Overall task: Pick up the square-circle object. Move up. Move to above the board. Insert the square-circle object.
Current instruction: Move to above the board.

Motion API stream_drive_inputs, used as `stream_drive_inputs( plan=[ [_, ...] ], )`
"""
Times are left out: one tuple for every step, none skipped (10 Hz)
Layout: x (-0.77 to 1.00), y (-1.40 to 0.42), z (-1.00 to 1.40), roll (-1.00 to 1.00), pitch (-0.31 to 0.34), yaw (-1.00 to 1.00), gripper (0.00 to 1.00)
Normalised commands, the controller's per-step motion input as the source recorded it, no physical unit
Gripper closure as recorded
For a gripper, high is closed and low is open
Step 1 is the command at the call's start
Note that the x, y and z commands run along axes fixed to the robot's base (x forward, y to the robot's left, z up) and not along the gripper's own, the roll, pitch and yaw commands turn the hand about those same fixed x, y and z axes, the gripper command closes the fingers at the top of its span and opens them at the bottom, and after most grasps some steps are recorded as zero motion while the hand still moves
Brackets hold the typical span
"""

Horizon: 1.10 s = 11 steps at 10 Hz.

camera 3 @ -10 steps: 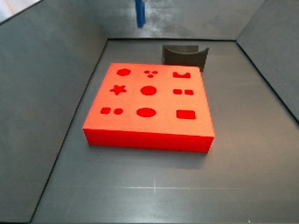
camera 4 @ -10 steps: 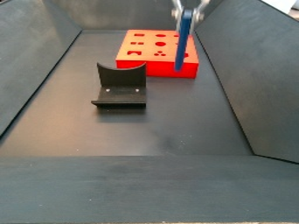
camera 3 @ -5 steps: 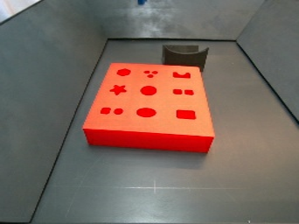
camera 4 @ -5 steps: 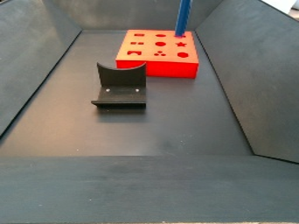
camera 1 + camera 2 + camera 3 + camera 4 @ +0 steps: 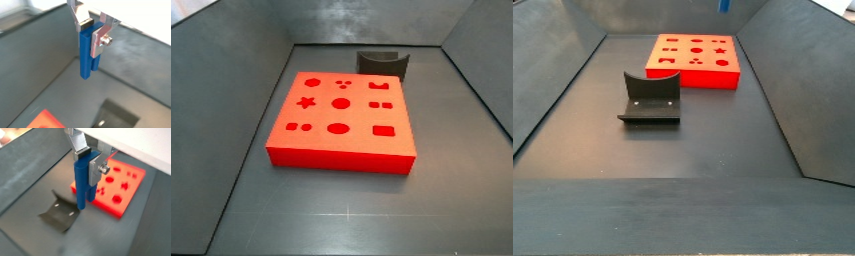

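Gripper (image 5: 94,31) clamps the blue peg (image 5: 88,52) high above the board (image 5: 694,59); peg tip shows at frame top.

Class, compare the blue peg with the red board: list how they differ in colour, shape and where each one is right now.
The square-circle object is blue, the board red. The object is two prongs, one square and one round, joined at the top; the board is a wide flat block with shaped holes on top. The object hangs upright in the air, clamped between the fingers of the gripper high over the bin; the board lies flat on the floor. Both look rigid and single-coloured.
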Motion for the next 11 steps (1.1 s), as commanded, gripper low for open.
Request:
stream_drive_inputs(
  plan=[
    [0.07,-1.00,0.11,-0.18,0.501,0.60,1.00],
    [0.08,-1.00,0.10,-0.17,0.398,0.44,1.00],
    [0.08,-1.00,0.10,-0.06,0.236,0.23,1.00],
    [0.08,-1.00,0.11,-0.03,0.178,0.17,1.00],
    [0.09,-1.00,0.11,0.00,0.110,0.06,1.00],
    [0.11,-1.00,0.11,0.01,0.102,0.02,1.00],
    [0.12,-1.00,0.12,0.02,0.110,0.02,1.00],
    [0.14,-1.00,0.12,0.01,0.126,0.01,1.00],
    [0.16,-1.00,0.12,0.01,0.132,0.01,1.00],
    [0.17,-0.93,0.12,0.01,0.133,0.01,1.00],
    [0.13,-0.55,0.08,0.01,0.140,0.01,1.00]
  ],
)
